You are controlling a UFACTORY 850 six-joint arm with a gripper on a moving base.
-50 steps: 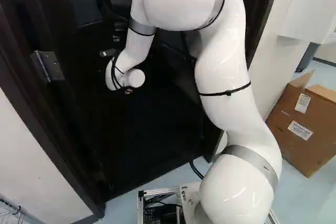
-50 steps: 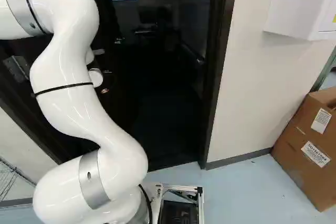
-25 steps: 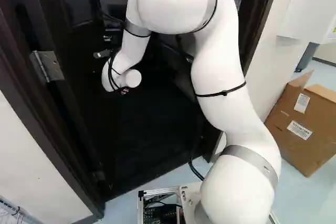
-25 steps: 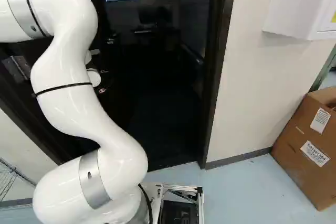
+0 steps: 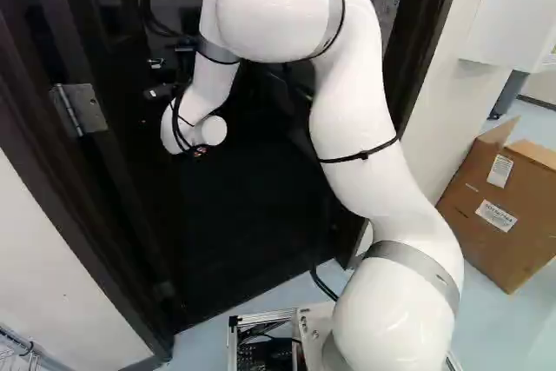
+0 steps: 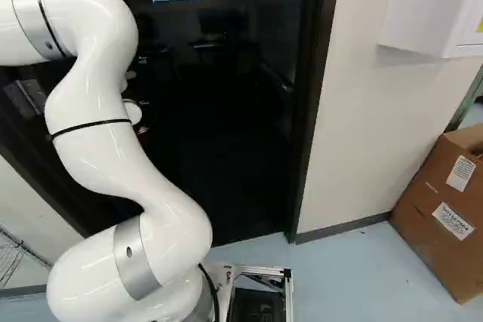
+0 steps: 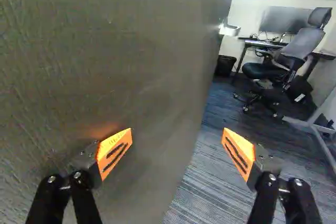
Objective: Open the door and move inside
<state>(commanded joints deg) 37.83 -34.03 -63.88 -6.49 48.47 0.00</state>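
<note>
Arm (image 5: pixel 373 154) rising right of middle in left base view. Gripper (image 7: pixel 178 136) wide open, holding nothing. Door (image 7: pixel 121 51) close ahead of it, partly open; hinge (image 5: pixel 80 109) at upper left of left base view. Past door's handle (image 7: pixel 229 29): chair (image 7: pixel 299 45), desk (image 7: pixel 262 42), monitor (image 7: pixel 286 20).

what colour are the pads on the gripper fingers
The pads are bright orange with dark slanted stripes, clearest in the wrist view.
</note>
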